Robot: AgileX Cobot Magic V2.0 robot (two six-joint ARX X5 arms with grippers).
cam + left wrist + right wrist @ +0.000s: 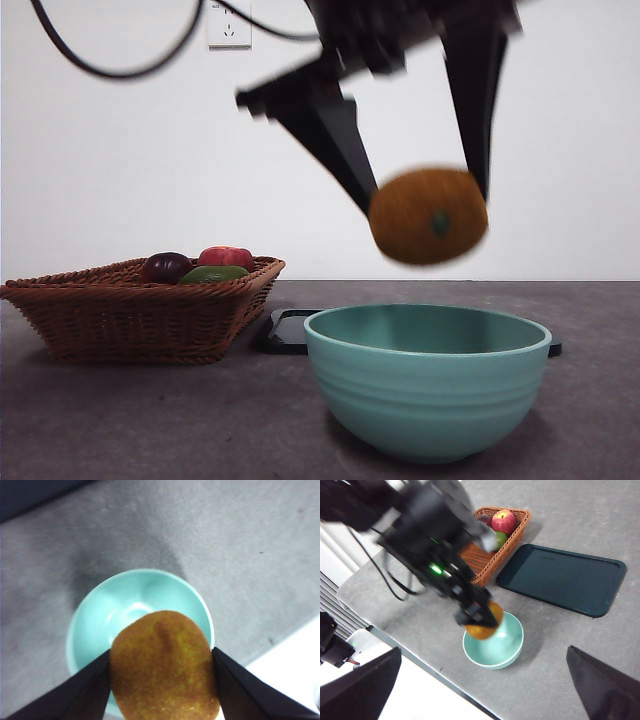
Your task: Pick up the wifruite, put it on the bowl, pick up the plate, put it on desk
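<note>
Two black jaws of the left pincer pinch the wifruite from opposite sides and hold it in the air directly above the bowl, clear of the rim. Nearest in the front view, the bowl stands on the surface: a round mint-teal vessel with a smooth glazed look and horizontal ridges around its outside. The wifruite is a flattish oval, orange-brown, with a small dark spot on the side facing this camera.

The left wrist view looks straight down past the fruit into the bowl's pale, glossy interior, which the front view does not reveal; here the fruit skin appears finely speckled.

Behind the bowl lies a dark, flat rectangular tray with rounded corners and a low raised rim; the front view shows only a thin edge of it, while the right wrist view shows its full outline. Beside it stands a brown woven wicker basket holding a dark purple fruit, a red apple and a green fruit.

The right pincer hangs high above the surface with its jaws spread wide, holding nothing.
</note>
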